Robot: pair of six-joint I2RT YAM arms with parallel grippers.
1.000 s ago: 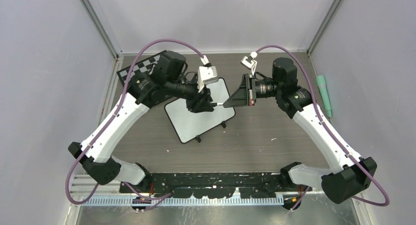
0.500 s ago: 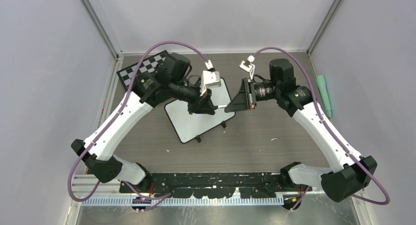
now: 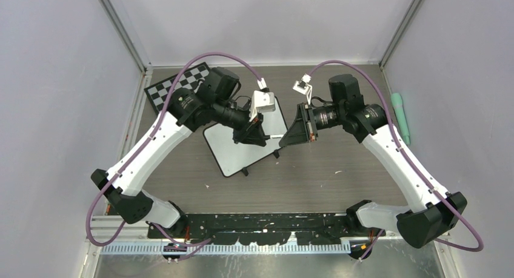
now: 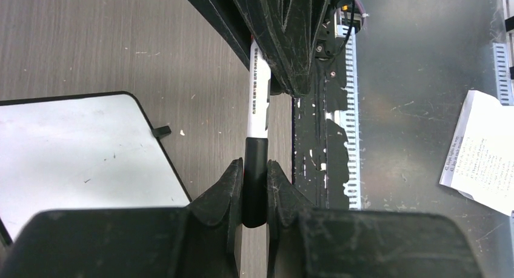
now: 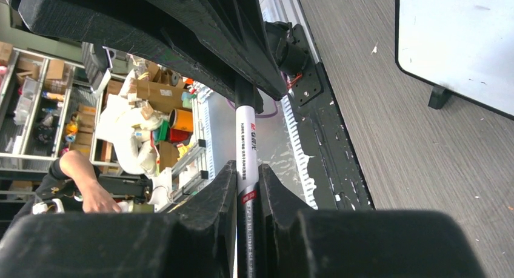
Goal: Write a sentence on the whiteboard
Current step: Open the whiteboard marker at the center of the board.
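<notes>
The whiteboard (image 3: pixel 227 151) lies on the table at centre left, white with a thin black frame. It also shows in the left wrist view (image 4: pixel 73 151) and the right wrist view (image 5: pixel 460 42). No sentence shows on its visible surface. A white marker (image 3: pixel 274 135) with a black cap (image 4: pixel 254 169) is held level above the board's right edge, between both grippers. My left gripper (image 3: pixel 262 139) (image 4: pixel 254 166) is shut on the cap. My right gripper (image 3: pixel 285 139) (image 5: pixel 247 169) is shut on the white barrel (image 5: pixel 246 145).
A checkered chessboard (image 3: pixel 182 84) lies at the back left, partly under the left arm. A green cylinder (image 3: pixel 400 117) lies outside the right rail. A sheet of paper (image 4: pixel 482 151) lies beyond the table's near edge.
Both grippers, with the marker between them, have drifted slightly toward the near side. The left gripper has closed on the cap; the right grip looks unchanged.
</notes>
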